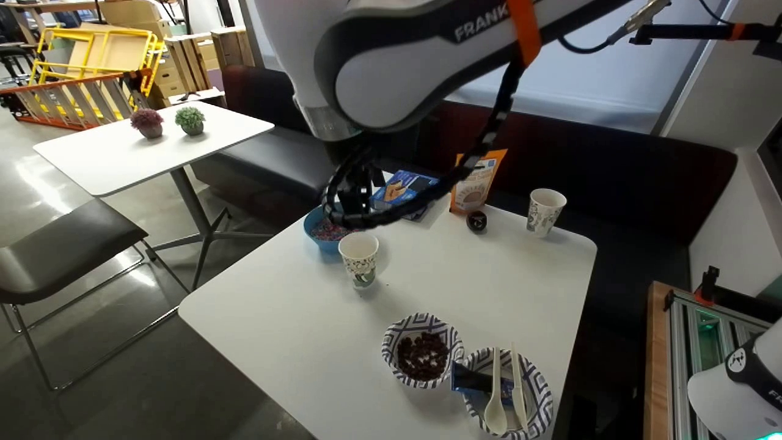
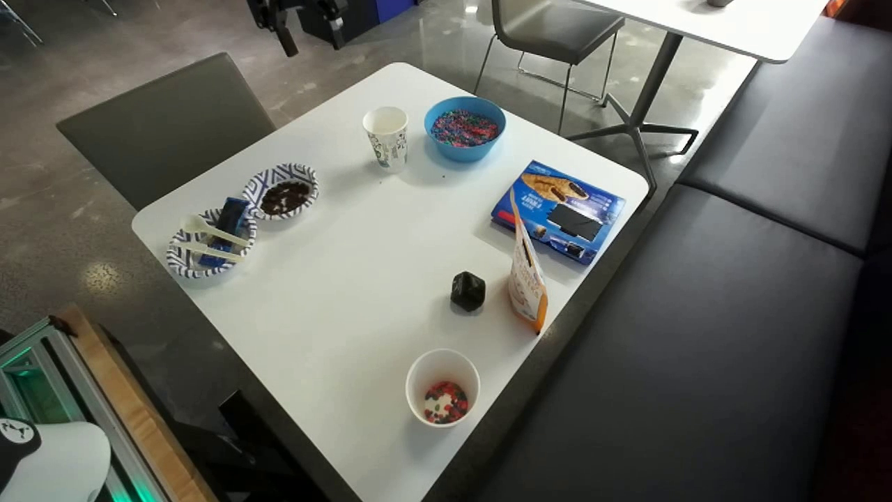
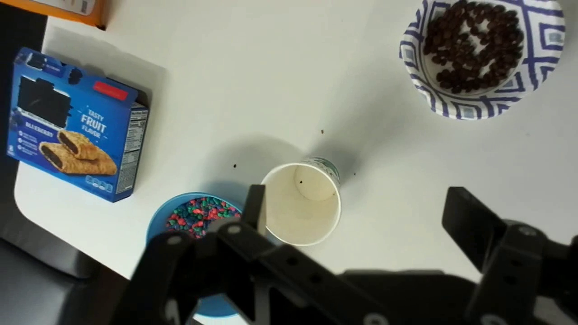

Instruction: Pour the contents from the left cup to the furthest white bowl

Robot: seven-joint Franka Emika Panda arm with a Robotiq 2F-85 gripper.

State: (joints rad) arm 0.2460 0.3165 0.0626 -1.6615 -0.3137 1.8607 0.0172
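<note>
White table beside dark bench

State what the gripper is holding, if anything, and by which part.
Nothing is held: in the wrist view the jaws stand wide apart, and the cup beside the blue bowl stands upright on the table.

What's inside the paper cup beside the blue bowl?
Inside the patterned paper cup, the wrist view shows a couple of dark specks on bare pale surfaces. A black gripper finger hides a bit of its rim, at that view's left.
</note>
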